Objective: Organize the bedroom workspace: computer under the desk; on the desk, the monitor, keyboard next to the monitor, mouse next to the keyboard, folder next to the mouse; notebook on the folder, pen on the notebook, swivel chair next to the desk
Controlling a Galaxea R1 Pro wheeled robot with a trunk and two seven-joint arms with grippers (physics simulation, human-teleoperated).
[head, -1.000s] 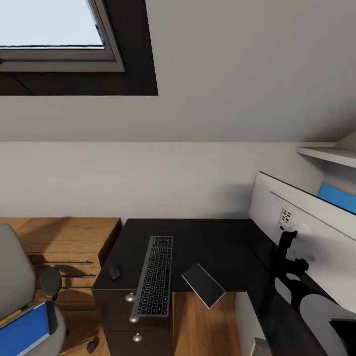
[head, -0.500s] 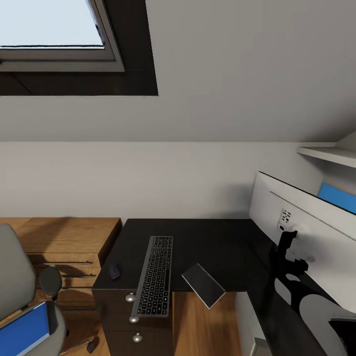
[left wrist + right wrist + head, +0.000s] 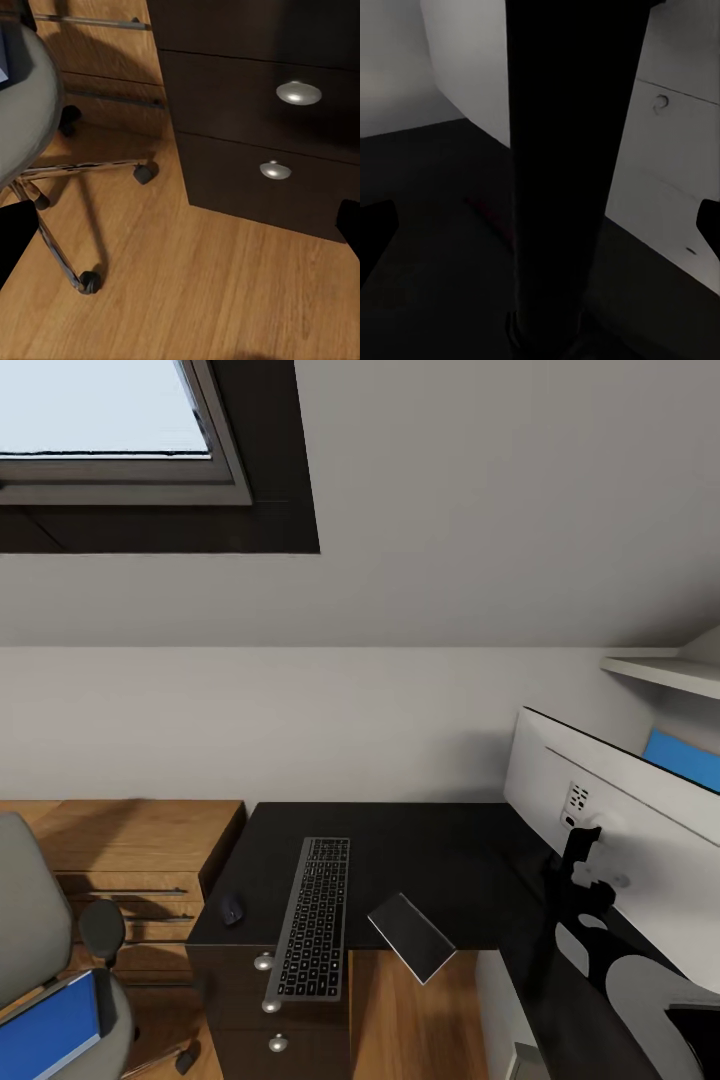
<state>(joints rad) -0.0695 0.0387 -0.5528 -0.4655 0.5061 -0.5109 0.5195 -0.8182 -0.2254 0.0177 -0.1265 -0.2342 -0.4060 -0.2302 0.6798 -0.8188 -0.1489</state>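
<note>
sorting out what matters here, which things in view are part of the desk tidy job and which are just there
Part of the job:
- desk
- keyboard
- mouse
- monitor
- swivel chair
- blue folder on the chair seat
- dark notebook, overhanging the desk edge

Just there:
- window
- wooden dresser
- wall shelf

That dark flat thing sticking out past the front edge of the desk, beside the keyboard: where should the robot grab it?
Probably by the corner that overhangs the desk. The notebook lies flat and thin, so on the desktop fingers could not get under it. Its near end juts past the front edge over the floor, right of the keyboard. Coming from the front, one finger could slip beneath and one above.
</note>
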